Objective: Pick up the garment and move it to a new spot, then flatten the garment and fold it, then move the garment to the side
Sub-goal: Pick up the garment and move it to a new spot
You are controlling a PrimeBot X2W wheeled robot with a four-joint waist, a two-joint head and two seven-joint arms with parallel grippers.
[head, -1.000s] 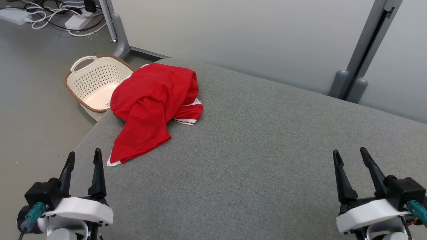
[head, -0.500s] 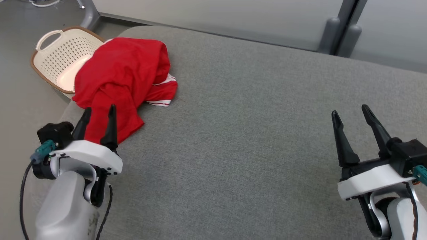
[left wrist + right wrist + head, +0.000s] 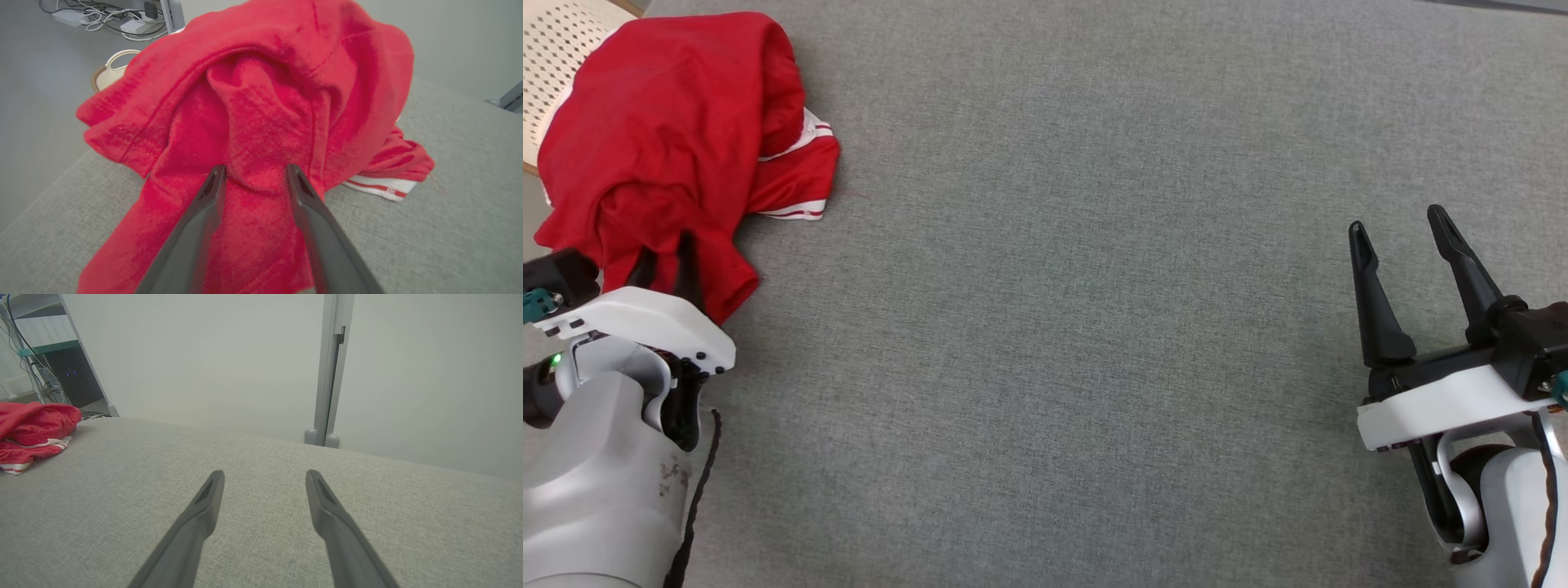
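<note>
Straddling a raised fold of the garment (image 3: 261, 81) at the near left with the left gripper (image 3: 255, 170), a second ago well short of the cloth: jaws parted, just starting to narrow, not yet pinching, so probably the very start of the pick-up, nothing lifted. Holding the right gripper (image 3: 1396, 220) idle at the near right over bare worktop (image 3: 1094, 327), jaws wide open and empty. Lying bunched at the far left corner: red cloth in deep rumpled folds, a white-striped hem poking out rightward, cream basket (image 3: 556, 57) just beyond.

Head overhead, wrists low; garment (image 3: 670, 122) shared
</note>
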